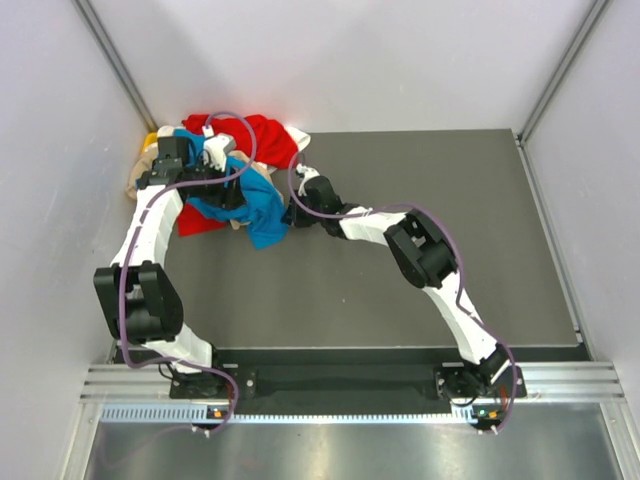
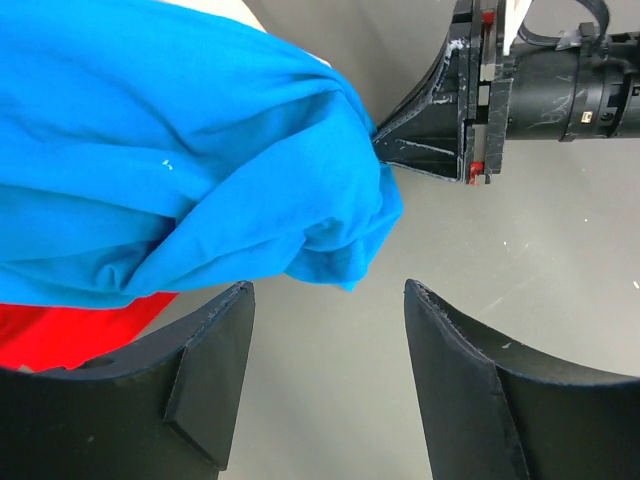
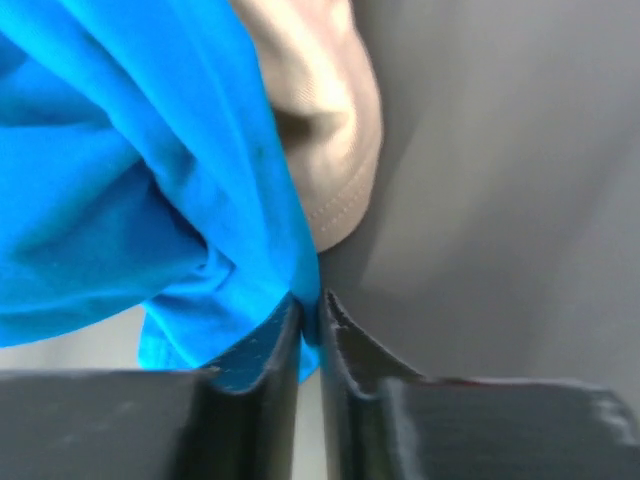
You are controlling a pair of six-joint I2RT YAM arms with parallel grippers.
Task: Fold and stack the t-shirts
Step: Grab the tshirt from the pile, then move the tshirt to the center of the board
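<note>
The right gripper (image 3: 310, 305) is pinched tight on an edge of the blue t-shirt (image 3: 120, 180), I think to pull it free of the shirt pile (image 1: 250, 135) at 11 o'clock on the table (image 1: 420, 200). The right arm (image 1: 430, 255) stretches low toward 10 o'clock; the left gripper (image 2: 328, 292) hangs over the cloth, fingers (image 2: 215, 350) wide apart

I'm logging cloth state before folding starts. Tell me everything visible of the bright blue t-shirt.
The bright blue soft cloth t-shirt is crumpled and bunched, unfolded, with deep wrinkles. It lies at the far left of the dark grey table, partly over a red cloth shirt and against a beige cloth shirt. The right tool is shut on a fold at its edge, drawing it to a point. The open left tool hovers beside it, not gripping.
</note>
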